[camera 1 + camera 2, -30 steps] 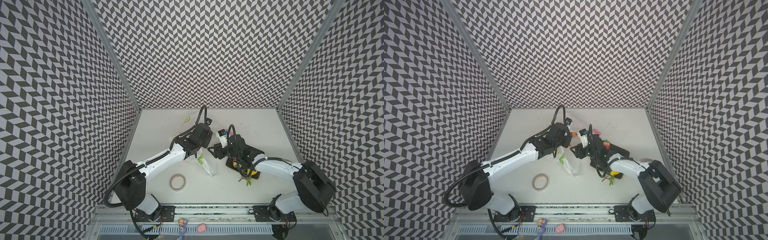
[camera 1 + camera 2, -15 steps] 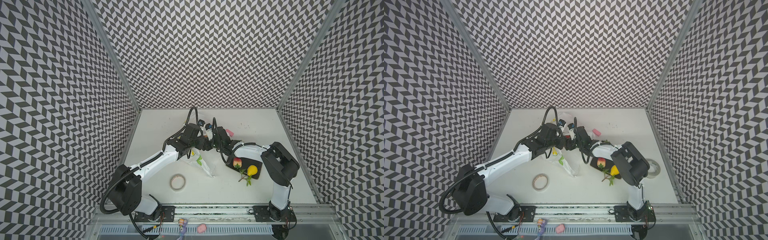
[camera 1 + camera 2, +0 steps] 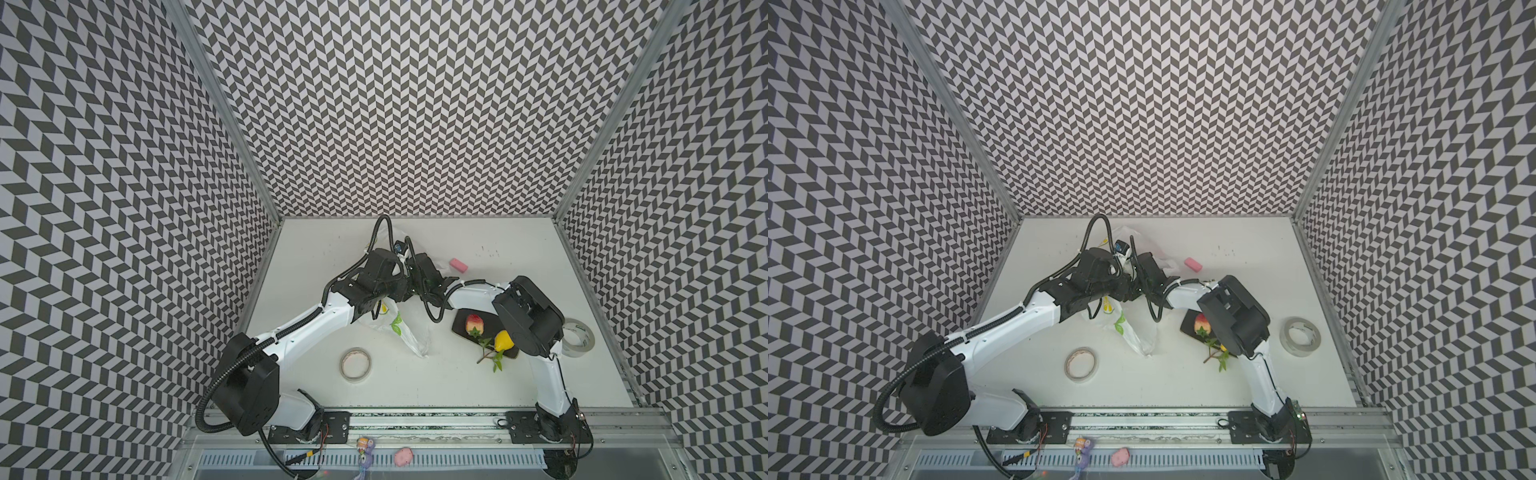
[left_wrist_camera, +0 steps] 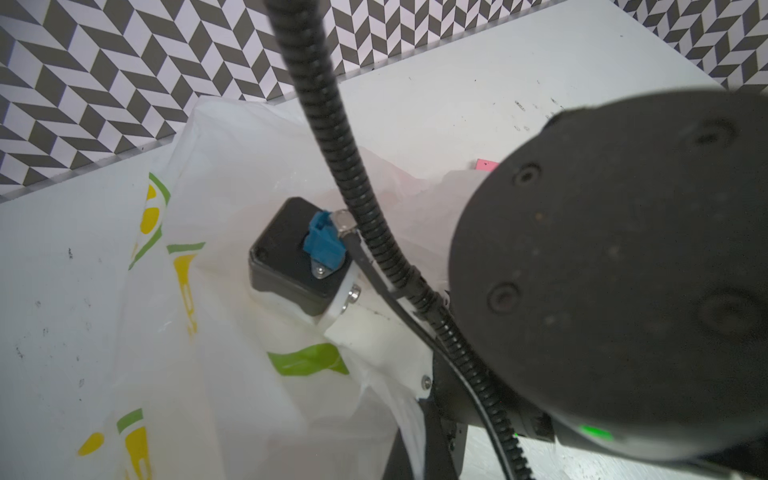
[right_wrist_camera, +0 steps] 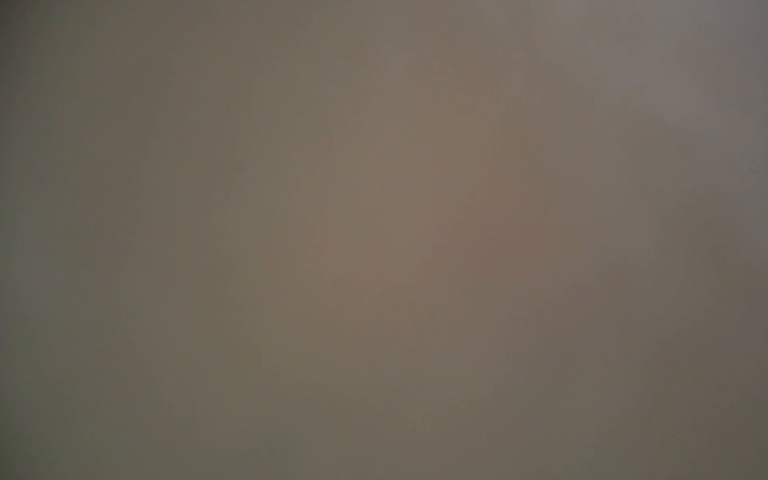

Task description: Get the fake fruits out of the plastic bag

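Fishing in the bag for fruit
Left jaws pinch the plastic bag (image 4: 232, 374) rim; right jaws hide inside, so I cannot tell how wide. Hold its mouth open, grab slowly. Two fake fruits (image 3: 474, 323) lie on the tray (image 3: 459, 331) at 4 o'clock.

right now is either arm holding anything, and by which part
The left gripper seems shut on the plastic bag, fingers pinching its rim by the opening. The right gripper is buried inside the bag; its hold cannot be told.
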`<state>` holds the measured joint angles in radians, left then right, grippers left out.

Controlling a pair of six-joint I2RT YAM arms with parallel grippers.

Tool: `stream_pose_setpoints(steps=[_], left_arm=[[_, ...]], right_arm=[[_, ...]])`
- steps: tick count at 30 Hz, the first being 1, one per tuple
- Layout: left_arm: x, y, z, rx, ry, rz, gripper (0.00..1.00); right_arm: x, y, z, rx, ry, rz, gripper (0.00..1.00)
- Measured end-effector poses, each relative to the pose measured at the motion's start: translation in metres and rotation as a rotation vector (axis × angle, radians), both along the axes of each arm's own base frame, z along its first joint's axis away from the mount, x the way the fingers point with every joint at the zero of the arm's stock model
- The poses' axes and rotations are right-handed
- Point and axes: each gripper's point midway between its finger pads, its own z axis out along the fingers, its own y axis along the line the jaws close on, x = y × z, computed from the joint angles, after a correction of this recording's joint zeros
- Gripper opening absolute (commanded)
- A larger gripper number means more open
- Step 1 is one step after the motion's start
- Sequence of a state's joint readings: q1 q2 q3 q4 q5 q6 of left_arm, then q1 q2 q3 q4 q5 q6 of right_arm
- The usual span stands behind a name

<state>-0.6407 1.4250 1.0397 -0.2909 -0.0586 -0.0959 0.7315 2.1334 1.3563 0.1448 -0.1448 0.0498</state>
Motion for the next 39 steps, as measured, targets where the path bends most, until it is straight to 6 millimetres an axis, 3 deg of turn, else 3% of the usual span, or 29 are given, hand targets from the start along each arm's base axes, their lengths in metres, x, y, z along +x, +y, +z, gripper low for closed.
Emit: stream_pose_setpoints(steps=[11,19,23,26,31,39], left_arm=[[-0.003,0.005,-0.007,0.003,0.034,0.03,0.0],[-0.001,0.007,-0.007,0.006,0.03,0.043,0.0],[0.001,0.009,-0.006,0.006,0.025,0.06,0.0],[0.004,0.01,-0.002,0.002,0.015,0.08,0.0],[0.011,0.012,0.01,-0.012,-0.016,0.117,0.0],[0.021,0.017,0.007,0.006,-0.016,0.164,0.0]], right_arm=[[0.012,0.006,-0.03,-0.063,0.013,-0.007,0.78],[0.014,0.008,-0.031,-0.069,0.007,-0.014,0.6],[0.006,0.002,-0.029,-0.074,0.014,-0.009,0.54],[0.0,-0.002,-0.023,-0.079,0.015,0.004,0.51],[-0.011,-0.006,0.005,-0.05,-0.008,0.034,0.51],[-0.033,-0.018,0.039,-0.001,-0.039,0.071,0.5]])
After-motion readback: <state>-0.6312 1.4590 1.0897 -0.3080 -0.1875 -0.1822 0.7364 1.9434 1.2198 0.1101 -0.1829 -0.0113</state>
